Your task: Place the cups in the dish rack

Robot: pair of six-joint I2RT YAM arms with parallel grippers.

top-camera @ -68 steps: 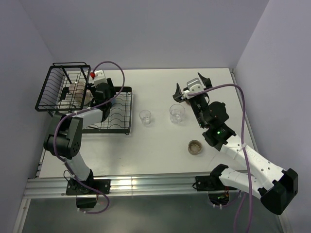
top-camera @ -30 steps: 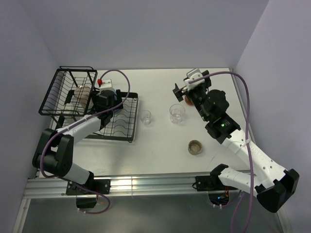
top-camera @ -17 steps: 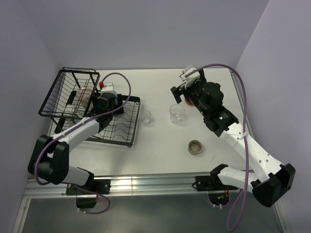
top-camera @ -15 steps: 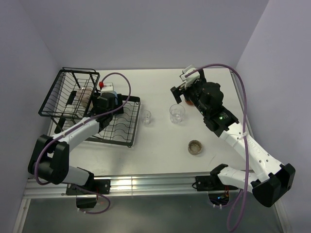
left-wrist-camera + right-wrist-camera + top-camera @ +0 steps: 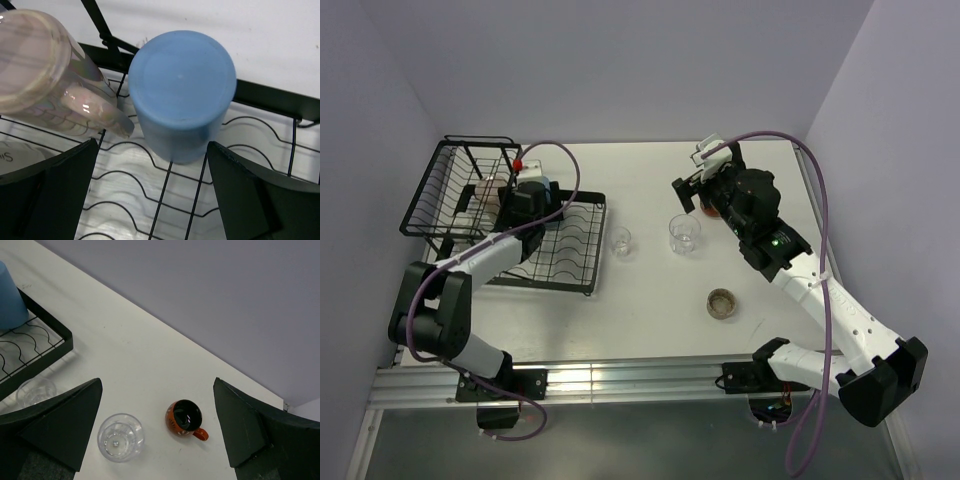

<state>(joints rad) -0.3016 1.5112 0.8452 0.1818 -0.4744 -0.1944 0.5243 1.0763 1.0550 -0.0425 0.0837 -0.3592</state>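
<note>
The right hand (image 5: 157,385) is hovering over the far right part of the worktop (image 5: 650,300) with its fingers spread wide and nothing between them. The dark brown-orange cup (image 5: 184,418) is standing upright on the worktop below it, mouth up, and its long axis is running at a slant to the wrist camera's view. In the right wrist view the cup is sitting at about 5 o'clock from the midpoint of the fingers, with its handle pointing to about 4 o'clock. One clear glass (image 5: 120,436) is standing near the cup at about 7 o'clock, apart from it. The second clear glass (image 5: 619,241) and the low brownish cup (image 5: 721,302) are also waiting on the worktop, all of them closer to the right arm than to the left.

The left hand (image 5: 152,144) is hanging over the dish rack (image 5: 270,97), fingers apart and gripping nothing. The blue tumbler (image 5: 182,85) is standing upside down on the flat tray between them, and the pinkish mug (image 5: 45,65) is lying tilted at its 9 o'clock.

Judging from this, the brown-orange cup is likely the next pick, and the right hand is needing a small shift toward 5 o'clock, fingers clear of the handle.
</note>
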